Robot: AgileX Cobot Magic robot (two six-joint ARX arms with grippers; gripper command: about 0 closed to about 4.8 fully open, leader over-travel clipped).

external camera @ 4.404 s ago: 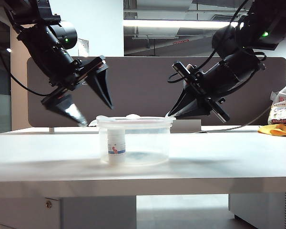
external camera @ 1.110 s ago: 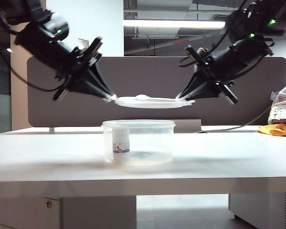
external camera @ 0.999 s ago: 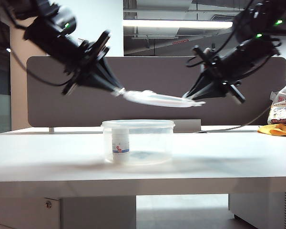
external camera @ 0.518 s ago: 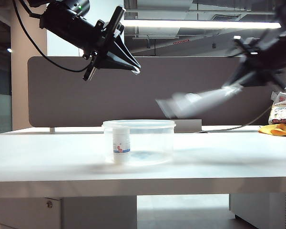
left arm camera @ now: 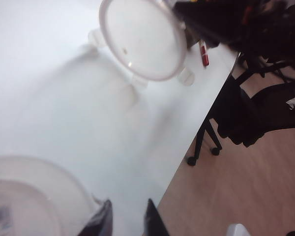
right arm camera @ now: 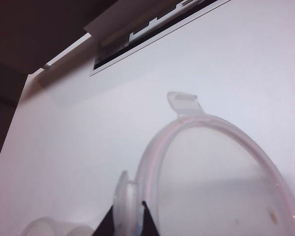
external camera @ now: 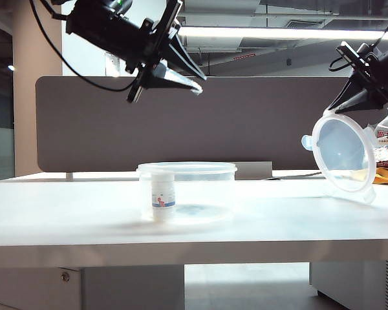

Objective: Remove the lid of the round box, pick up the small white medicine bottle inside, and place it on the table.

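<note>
1. One lid (external camera: 344, 154), a flat round disc of clear plastic with a raised rim and small clip tabs, is seen hanging steeply tilted at the right end of the table (external camera: 84, 219), well apart from the tub.
2. One round box (external camera: 187, 192) of clear, smooth plastic with a thicker rim is seen uncovered near the middle of the table.
3. One small white medicine bottle (external camera: 162, 196), cylindrical and capped, with a blue and red label, is seen upright inside the round box at its left wall.
4. The lid is pinched at a rim tab by the right gripper (right arm camera: 128, 222), its black fingers pressed onto it.
5. The left gripper (left arm camera: 126, 221) is held high above the round box, its pointed jaws slightly parted and nothing between them.
6. The tabletop is smooth, white and thick-edged; a dark brown partition panel (external camera: 258, 123) is seen behind it.
</note>
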